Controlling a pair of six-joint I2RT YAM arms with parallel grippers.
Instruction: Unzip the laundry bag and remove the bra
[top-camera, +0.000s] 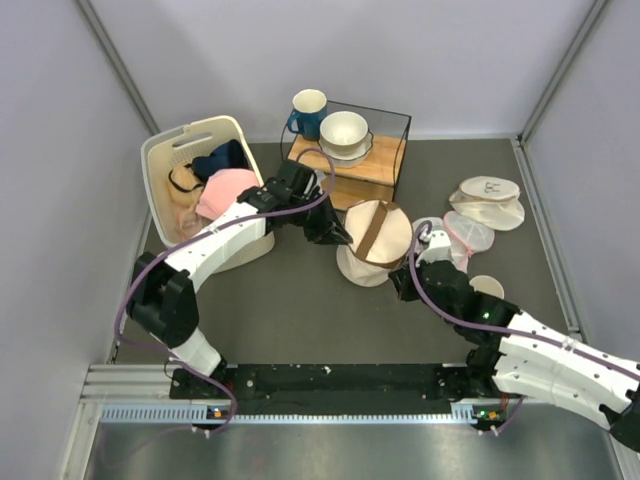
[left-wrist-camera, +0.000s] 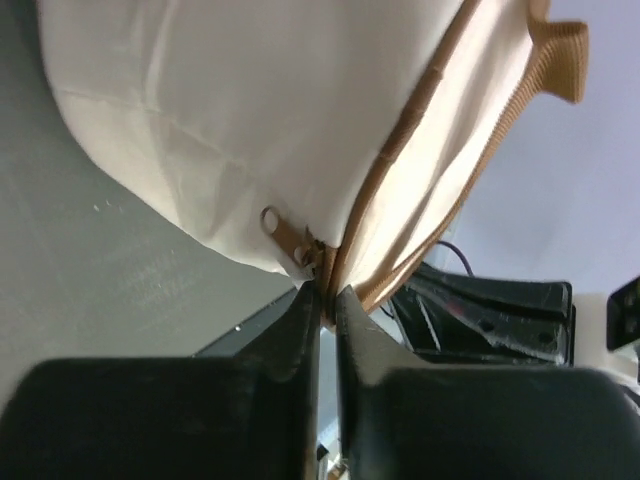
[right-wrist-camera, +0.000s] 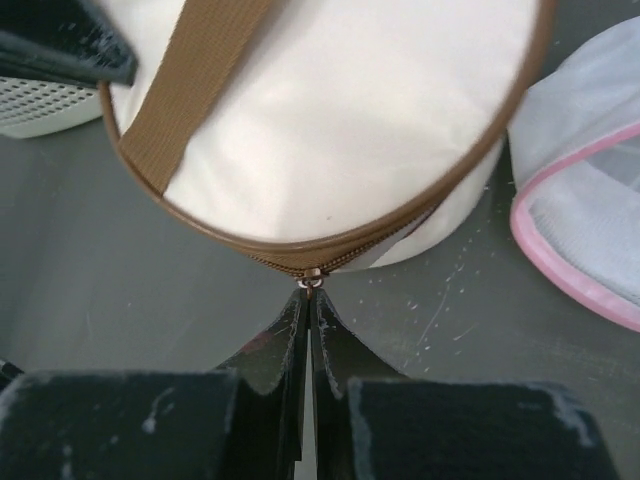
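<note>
Cream cylindrical laundry bag (top-camera: 378, 243) sits zipped shut, brown strap across top.

Right wrist view: only a speck of the zip pull (right-wrist-camera: 312, 281) shows, the rest is buried between my right hand's (right-wrist-camera: 309, 298) closed fingers. The laundry bag (right-wrist-camera: 340, 120) runs off the top edge, and the mesh pouch (right-wrist-camera: 590, 160) off the right. Left wrist view: my left hand (left-wrist-camera: 328, 300) is pressed at the seam, and I can't tell whether cloth is caught. From above, both sets of fingertips are visible.
</note>
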